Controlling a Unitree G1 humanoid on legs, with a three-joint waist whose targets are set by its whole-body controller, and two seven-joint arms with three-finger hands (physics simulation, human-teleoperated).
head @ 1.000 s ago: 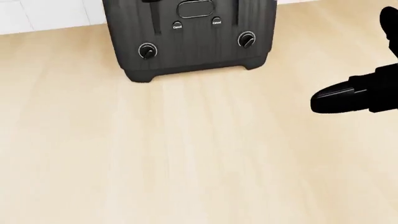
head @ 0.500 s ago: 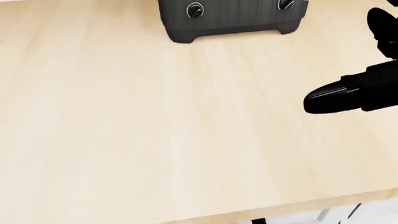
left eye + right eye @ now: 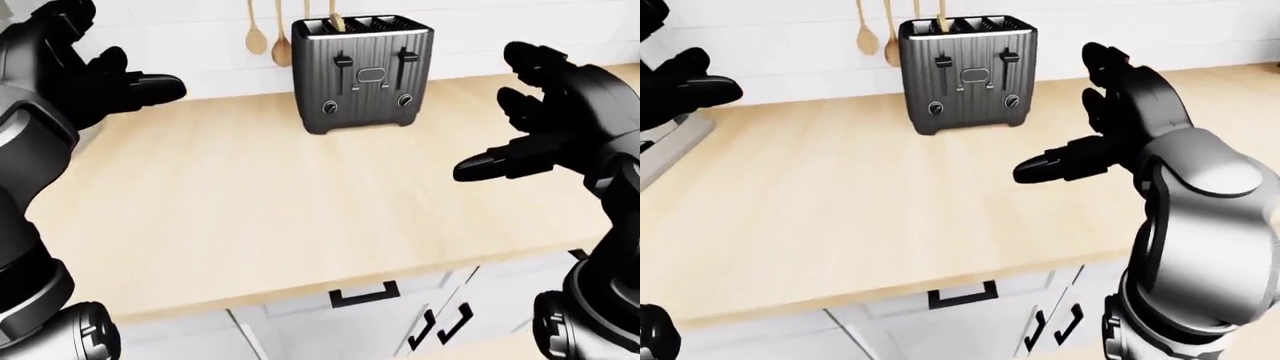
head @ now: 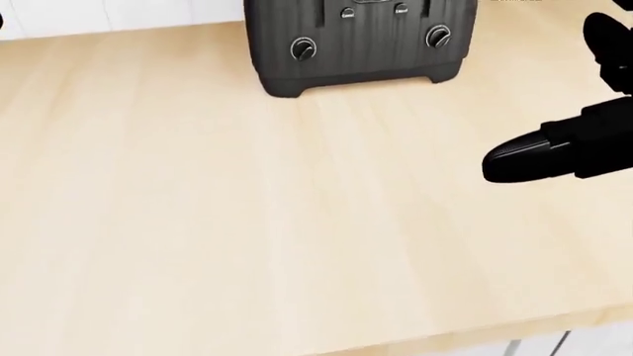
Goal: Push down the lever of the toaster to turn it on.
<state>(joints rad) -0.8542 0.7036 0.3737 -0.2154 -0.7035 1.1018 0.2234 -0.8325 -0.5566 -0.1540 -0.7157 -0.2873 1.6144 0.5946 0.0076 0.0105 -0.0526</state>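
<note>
Pale wooden counter (image 3: 300, 195) runs along a white wall, with white cabinets and black handles under its near edge. Right hand (image 3: 1110, 112) hovers above the counter's right side, three black fingers (image 3: 1050, 166) spread apart, holding nothing. Left hand (image 3: 95, 79) hovers above the left edge, fingers also spread and empty. Between them, at the far edge against the wall, stands a black ribbed toaster (image 3: 362, 71), well apart from both hands. Its face carries two levers (image 3: 343, 61), both raised, two round knobs (image 4: 303, 49) and small buttons with writing too blurred to read. Wooden spoons (image 3: 257, 34) hang on the wall just beside it.
</note>
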